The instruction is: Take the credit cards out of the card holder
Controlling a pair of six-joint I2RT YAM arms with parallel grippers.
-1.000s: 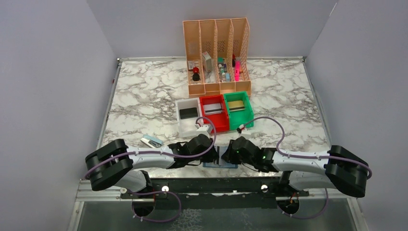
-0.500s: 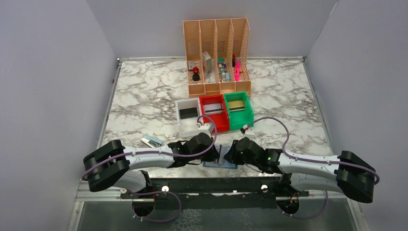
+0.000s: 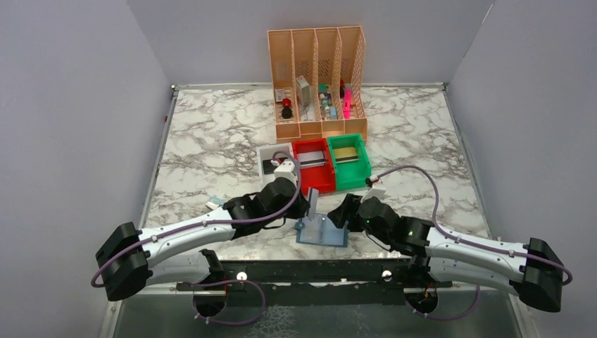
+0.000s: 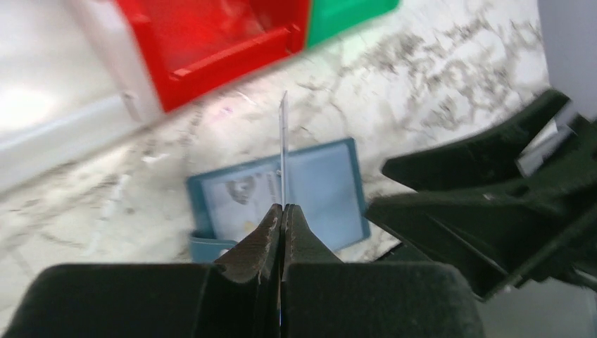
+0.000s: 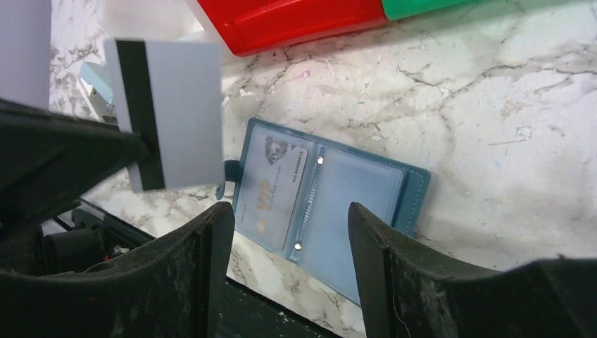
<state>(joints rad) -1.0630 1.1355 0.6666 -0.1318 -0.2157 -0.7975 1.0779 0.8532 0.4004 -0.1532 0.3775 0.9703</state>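
Observation:
The teal card holder (image 3: 322, 232) lies open near the table's front edge and also shows in the right wrist view (image 5: 352, 197) and the left wrist view (image 4: 320, 186). A pale card with gold "VIP" lettering (image 5: 271, 190) sits in its left clear pocket. My left gripper (image 3: 304, 204) (image 4: 283, 208) is shut on a silvery-grey card with a black stripe (image 5: 169, 113) (image 4: 284, 148) and holds it upright above the holder's left side. My right gripper (image 3: 340, 215) (image 5: 288, 232) is open and empty, hovering over the holder's right half.
White (image 3: 267, 156), red (image 3: 315, 176) and green (image 3: 352, 172) bins stand just behind the holder. The peach mesh organizer (image 3: 317, 77) is further back. A small card-like item (image 3: 213, 202) lies on the table to the left, partly hidden by the left arm.
My left gripper has risen and pulled back toward the bins with the silvery-grey card in it. My right gripper has risen and opened above the holder, which now shows open.

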